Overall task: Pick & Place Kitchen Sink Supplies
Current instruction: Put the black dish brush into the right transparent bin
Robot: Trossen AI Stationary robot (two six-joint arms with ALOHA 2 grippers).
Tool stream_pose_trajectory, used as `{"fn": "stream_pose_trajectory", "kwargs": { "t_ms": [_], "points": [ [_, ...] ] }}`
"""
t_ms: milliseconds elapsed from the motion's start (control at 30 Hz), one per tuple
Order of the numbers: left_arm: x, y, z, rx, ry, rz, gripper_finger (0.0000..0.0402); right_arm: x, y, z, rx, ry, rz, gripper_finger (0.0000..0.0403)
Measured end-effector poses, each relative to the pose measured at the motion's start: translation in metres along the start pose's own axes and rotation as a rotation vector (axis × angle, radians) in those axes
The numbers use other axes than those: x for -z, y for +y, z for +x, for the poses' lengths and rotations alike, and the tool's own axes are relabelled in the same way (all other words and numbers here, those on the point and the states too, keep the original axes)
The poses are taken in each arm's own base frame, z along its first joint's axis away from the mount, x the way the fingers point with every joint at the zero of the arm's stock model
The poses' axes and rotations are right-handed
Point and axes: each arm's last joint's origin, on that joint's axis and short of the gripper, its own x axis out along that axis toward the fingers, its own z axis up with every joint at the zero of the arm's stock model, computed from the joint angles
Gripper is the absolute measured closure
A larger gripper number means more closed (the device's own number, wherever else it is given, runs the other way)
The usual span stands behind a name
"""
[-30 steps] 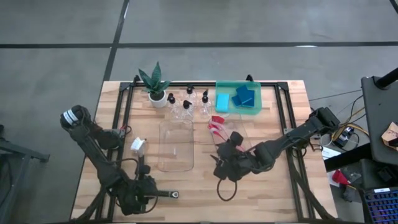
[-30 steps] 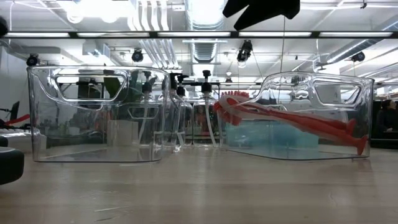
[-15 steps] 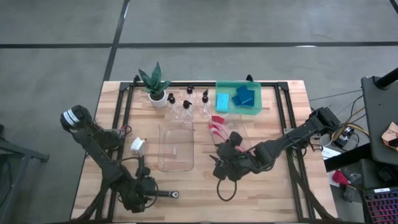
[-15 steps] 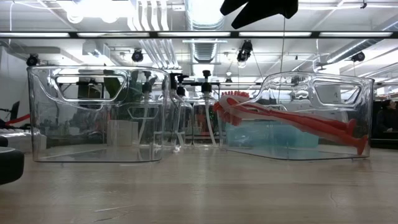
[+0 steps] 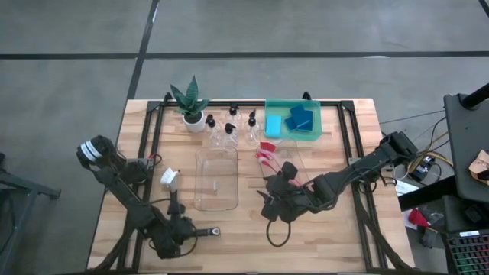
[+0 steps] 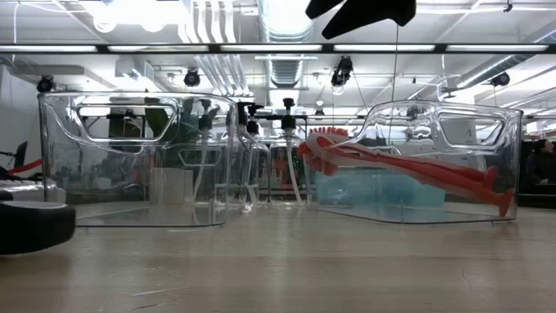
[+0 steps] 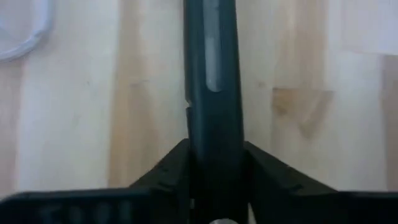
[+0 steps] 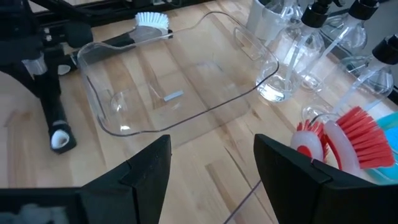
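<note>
My left gripper [image 5: 177, 231] is near the table's near edge, closing on a black brush handle [image 5: 200, 231] that points toward the table's right; that brush's head is hidden. A second black-handled brush lies with its white head [image 5: 170, 177] left of the empty clear bin [image 5: 215, 180]. My right gripper [image 5: 276, 202] hangs open over the right clear bin [image 6: 434, 165], where red brushes [image 6: 408, 169] lean. Small clear bottles [image 5: 229, 130] stand behind the bins. Blue sponges [image 5: 300, 118] lie in the green tray [image 5: 269, 104]. My left gripper is closing on the black handle [image 7: 210, 124] between its two fingers [image 7: 165, 177], coming steeply down from the table's left. The handle runs straight on past the fingertips, across them, and its free end [image 5: 215, 231] points right. Whether it rests on the wood I cannot tell.
A green plant in a white pot [image 5: 191, 107] stands at the far edge, left of the bottles. A black frame [image 5: 153, 130] runs around the work area. Bare wood [image 5: 237, 229] lies between the two grippers, near the front edge.
My left gripper, now closing on the black handle, has moved down and a little toward the far edge. The handle's free end has come further into the low view from its left. The right arm has kept still.
</note>
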Motion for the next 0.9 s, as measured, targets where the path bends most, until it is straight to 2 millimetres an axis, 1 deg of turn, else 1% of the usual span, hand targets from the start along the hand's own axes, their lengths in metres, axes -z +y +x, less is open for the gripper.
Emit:
{"fn": "stream_pose_trajectory", "kwargs": {
  "t_ms": [33, 67, 167, 233, 400, 467, 533, 600, 667, 767, 833, 900],
  "points": [
    [-0.001, -0.002, -0.001, 0.014, -0.001, 0.005, 0.0307, 0.0, 0.0, 0.0, -0.002, -0.002, 0.003, 0.0179],
    [-0.003, -0.004, -0.002, 0.028, -0.003, 0.007, 0.0317, 0.0, 0.0, 0.0, -0.002, -0.002, 0.003, 0.0179],
    [-0.007, -0.009, -0.006, 0.055, -0.006, 0.015, 0.0317, 0.0, 0.001, 0.0, -0.015, 0.009, 0.018, 0.0179],
    [-0.011, -0.013, -0.011, 0.078, -0.015, 0.019, 0.0317, 0.001, 0.002, 0.0, -0.062, 0.045, 0.017, 0.0179],
    [-0.026, -0.029, -0.028, 0.148, -0.067, 0.042, 0.0317, 0.002, 0.006, -0.002, -0.113, 0.05, -0.048, 0.0179],
    [-0.035, -0.037, -0.036, 0.175, -0.093, 0.055, 0.0317, 0.002, 0.01, -0.005, -0.137, 0.036, -0.1, 0.0179],
    [-0.046, -0.043, -0.045, 0.192, -0.117, 0.048, 0.0306, 0.002, 0.015, -0.007, -0.197, 0.03, -0.133, 0.0179],
    [-0.057, -0.046, -0.053, 0.192, -0.132, 0.05, 0.0293, -0.001, 0.021, -0.008, -0.311, 0.037, -0.153, 0.0179],
    [-0.068, -0.046, -0.06, 0.19, -0.137, 0.057, 0.0289, -0.005, 0.026, -0.01, -0.437, 0.029, -0.165, 0.0179],
    [-0.085, -0.048, -0.07, 0.213, -0.155, 0.077, 0.03, -0.01, 0.035, -0.01, -0.547, -0.004, -0.175, 0.0179],
    [-0.096, -0.048, -0.076, 0.238, -0.156, 0.09, 0.0312, -0.013, 0.036, -0.012, -0.558, -0.009, -0.182, 0.0179],
    [-0.108, -0.046, -0.082, 0.272, -0.147, 0.085, 0.0314, -0.018, 0.038, -0.014, -0.579, -0.018, -0.173, 0.0179]
  ]
}}
